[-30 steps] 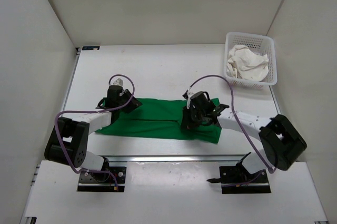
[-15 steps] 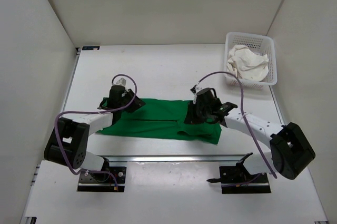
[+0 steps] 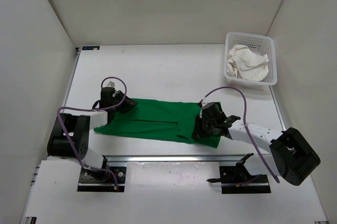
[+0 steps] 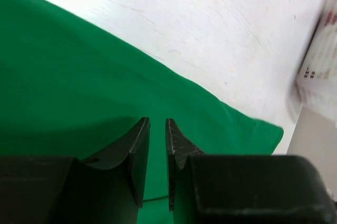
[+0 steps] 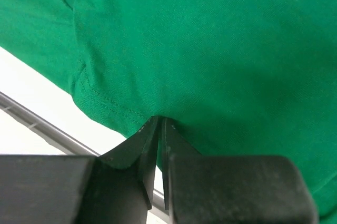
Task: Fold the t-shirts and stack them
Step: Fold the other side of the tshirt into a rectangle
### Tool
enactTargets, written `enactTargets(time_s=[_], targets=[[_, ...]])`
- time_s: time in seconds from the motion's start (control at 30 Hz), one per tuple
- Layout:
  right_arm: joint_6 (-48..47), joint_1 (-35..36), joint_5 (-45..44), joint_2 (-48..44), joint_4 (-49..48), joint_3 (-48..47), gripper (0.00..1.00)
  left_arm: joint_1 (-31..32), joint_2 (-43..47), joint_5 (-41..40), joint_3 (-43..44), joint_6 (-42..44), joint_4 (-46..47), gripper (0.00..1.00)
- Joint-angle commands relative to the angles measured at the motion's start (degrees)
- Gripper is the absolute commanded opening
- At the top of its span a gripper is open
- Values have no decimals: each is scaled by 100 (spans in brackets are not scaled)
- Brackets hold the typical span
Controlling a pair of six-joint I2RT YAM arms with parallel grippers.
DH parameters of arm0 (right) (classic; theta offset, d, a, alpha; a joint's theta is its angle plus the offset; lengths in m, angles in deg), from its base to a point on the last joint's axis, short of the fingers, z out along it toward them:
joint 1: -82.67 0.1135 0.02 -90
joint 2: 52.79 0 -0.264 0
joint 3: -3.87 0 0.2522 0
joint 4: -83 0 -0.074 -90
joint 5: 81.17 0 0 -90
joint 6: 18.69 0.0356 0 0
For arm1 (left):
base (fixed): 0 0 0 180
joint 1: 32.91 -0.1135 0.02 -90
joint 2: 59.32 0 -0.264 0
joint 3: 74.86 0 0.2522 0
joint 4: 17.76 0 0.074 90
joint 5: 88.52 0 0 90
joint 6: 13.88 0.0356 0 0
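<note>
The right claw has shifted to the near hem of the green t-shirt, still slightly open, apparently ready to fold. The left claw stands barely parted over the shirt's left end; its grip is unclear. The off-white t-shirt waits in the basket.

We get bright, even overhead light in the top view, with only faint, short shadows on the flat white table. In the left wrist view the bare tabletop at one o'clock glares almost pure white, and a pale labelled strip at three o'clock smears with blur. The bright green cloth t-shirt shows crisp stitching in the right wrist view.
</note>
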Motion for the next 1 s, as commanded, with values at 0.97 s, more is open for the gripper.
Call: enactTargets(time_s=[0.97], targets=[[-65, -793, 558, 334, -922, -591, 7, 710, 1550, 154, 689, 594, -821, 32]])
